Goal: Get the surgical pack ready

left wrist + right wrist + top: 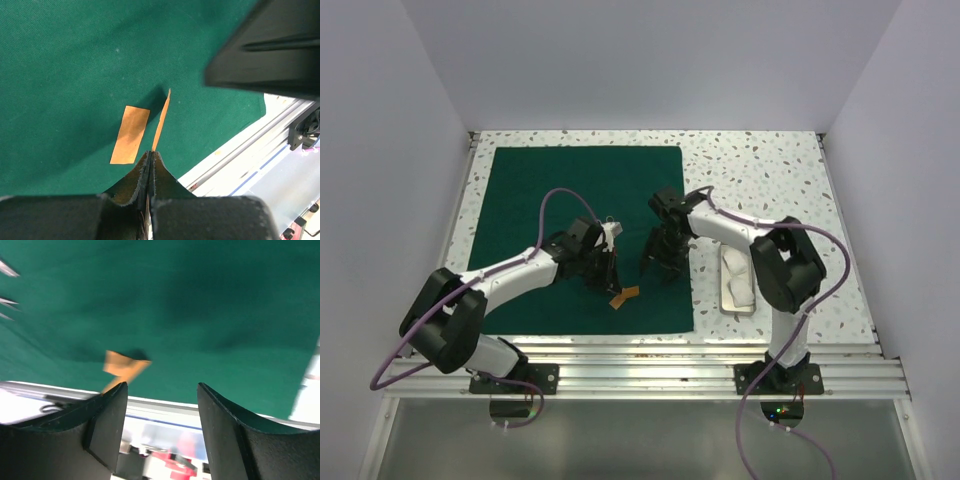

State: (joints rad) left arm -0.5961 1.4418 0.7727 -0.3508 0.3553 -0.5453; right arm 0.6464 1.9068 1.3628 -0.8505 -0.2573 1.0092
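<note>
A dark green cloth (550, 190) lies spread flat over the left and middle of the speckled bench (770, 170), its near edge along the rail in front of the arms. The left claw (608, 275) hangs low over the near right part of the cloth. In the left wrist view its fingers are pressed tight together, and the near end of a thin orange strip (161, 120) is caught at their tips, standing on edge above the fabric. Just left of that strip, a flat orange piece (130, 135) lies on the cloth; whether the two are joined I cannot tell. The right claw (663, 265) sits just beside the left one, also over the cloth near its right edge. Its fingers (112, 410) stand well apart with nothing between them. Right of the cloth, just beside its edge, a small silver tray (740, 309) rests on the bench with something white inside.
</note>
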